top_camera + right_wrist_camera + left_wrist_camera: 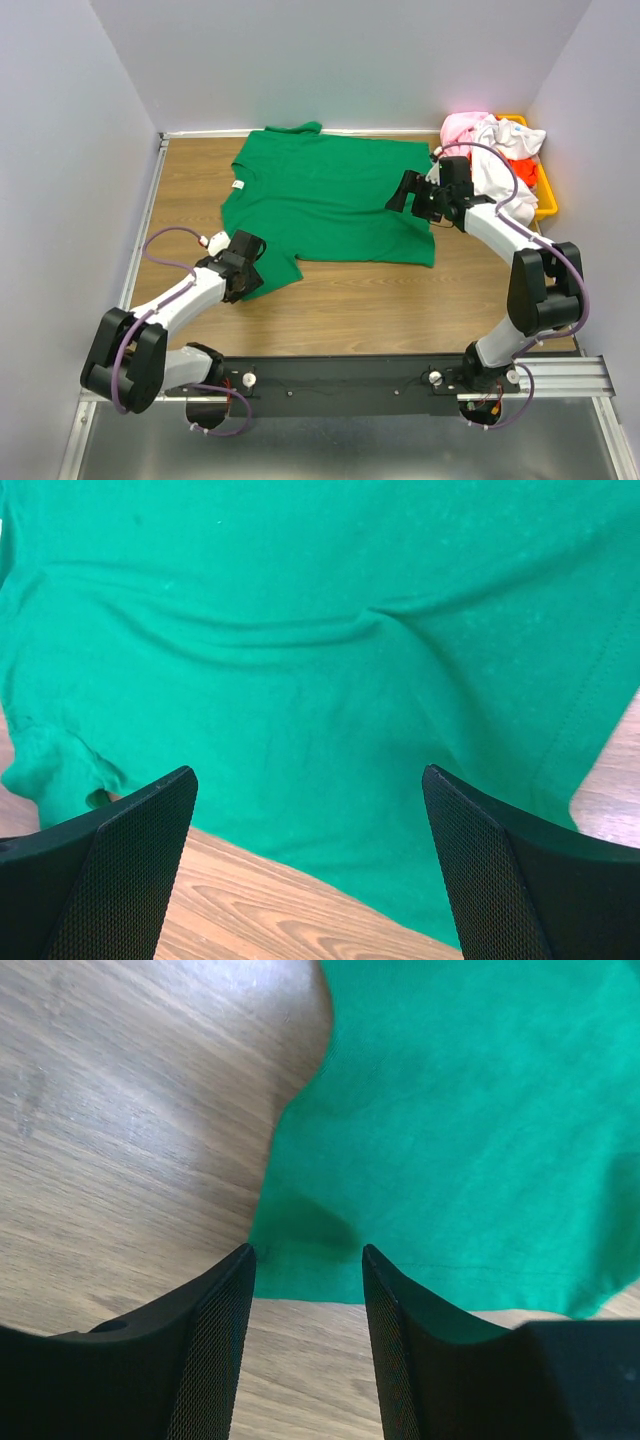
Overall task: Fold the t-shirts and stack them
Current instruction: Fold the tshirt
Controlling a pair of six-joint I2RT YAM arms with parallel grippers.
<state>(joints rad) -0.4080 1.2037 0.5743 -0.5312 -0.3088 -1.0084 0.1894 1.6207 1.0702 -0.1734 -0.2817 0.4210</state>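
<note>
Pale walls close in a wooden worktop point(340, 300). The left jaws stand part open over the near-left corner of the green tee point(330, 205), with its edge between them. The tee lies spread flat mid-worktop. The right jaws gape wide above its right side. In the far right corner, a bin point(547, 200) holds pink, white and orange tees point(490, 150).

- We see a wood-grain desk point(350, 290) under soft, even light.
- Plain pale grey-lilac walls point(350, 60) close it in on three sides.
- A metal rail point(590, 375) runs along its near edge.
</note>
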